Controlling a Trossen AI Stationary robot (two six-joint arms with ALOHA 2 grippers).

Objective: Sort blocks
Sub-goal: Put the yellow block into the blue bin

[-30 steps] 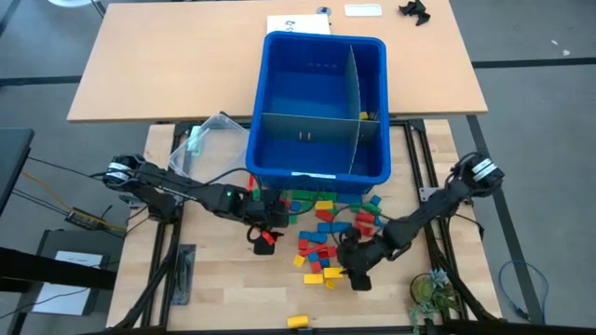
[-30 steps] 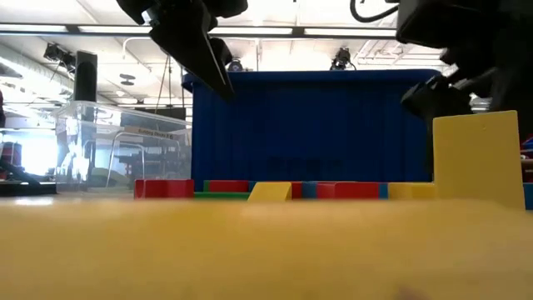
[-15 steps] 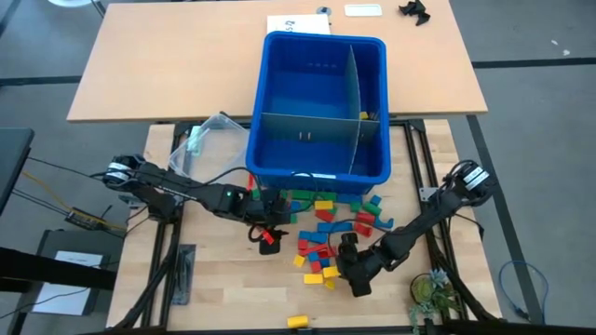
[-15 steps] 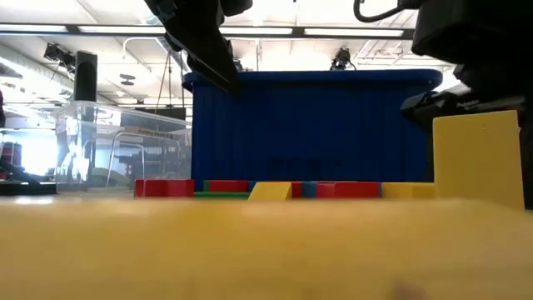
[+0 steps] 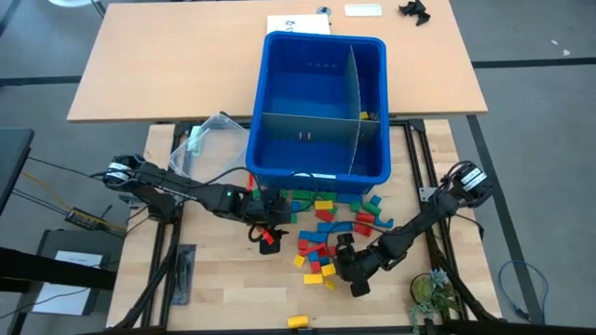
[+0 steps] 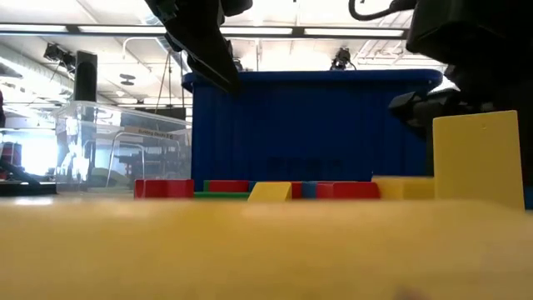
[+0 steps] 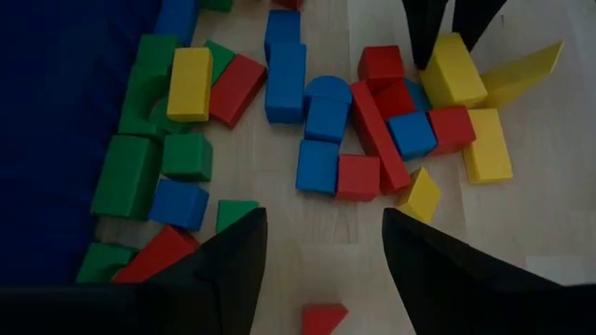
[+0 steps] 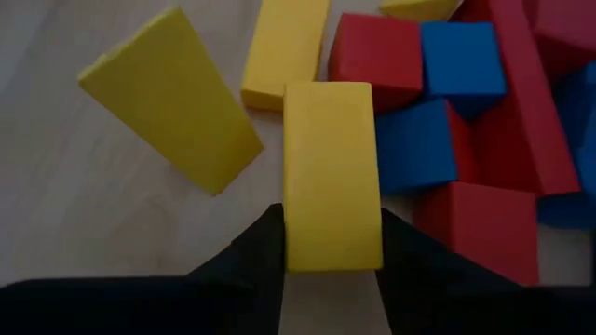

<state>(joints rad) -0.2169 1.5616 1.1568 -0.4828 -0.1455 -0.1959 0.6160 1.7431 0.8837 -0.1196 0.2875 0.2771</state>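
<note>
Many red, yellow, blue and green blocks [image 5: 331, 223] lie in a loose pile on the wood table in front of the blue bin [image 5: 321, 102]. My right gripper [image 5: 341, 263] is at the pile's near edge, shut on a yellow block [image 8: 331, 177]. A yellow wedge [image 8: 172, 102] lies just beside it. My left gripper [image 5: 268, 226] hangs open above the pile's left side [image 7: 321, 219]. A small red block [image 7: 323, 318] lies on the table below it, touching neither finger. My right gripper pinches the yellow block's two long sides [image 8: 296, 233] between its two fingers, at the block's near end. The fingers slant down from the table's near right side and lie along the block. Whether the block is off the table, I cannot tell.
The blue bin has dividers [image 5: 354, 93] and stands just beyond the pile. A clear tub [image 5: 209, 140] sits to the bin's left. One yellow block [image 5: 298, 321] lies alone near the front edge. A tall yellow block [image 6: 475, 158] stands upright close to the low camera.
My right gripper has gone down and a little toward the table's left edge, into the near edge of the pile.
</note>
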